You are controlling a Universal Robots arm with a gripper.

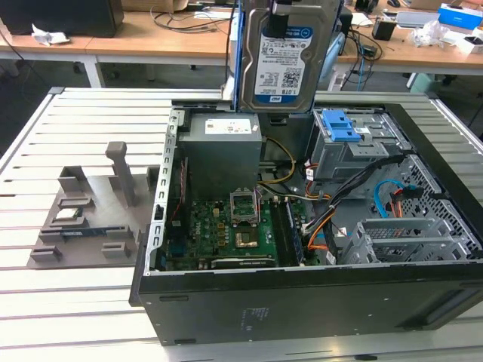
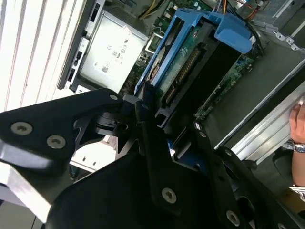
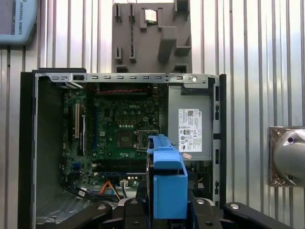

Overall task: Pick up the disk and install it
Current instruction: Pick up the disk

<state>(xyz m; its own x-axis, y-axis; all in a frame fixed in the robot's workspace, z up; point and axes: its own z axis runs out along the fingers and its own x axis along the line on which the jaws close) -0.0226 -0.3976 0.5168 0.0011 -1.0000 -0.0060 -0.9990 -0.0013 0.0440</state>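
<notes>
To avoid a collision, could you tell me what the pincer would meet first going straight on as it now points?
Probably the motherboard near the power supply, with the disk in the pincer touching first; depth is unclear.

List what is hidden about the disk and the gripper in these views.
- Exterior view: the top of the disk and the grip on it, cut off by the upper edge.
- First wrist view: the disk's label, edge-on behind the blue bracket.
- Second wrist view: the disk's near end, covered by the gripper; most of a hand, cut by the edge.
</notes>
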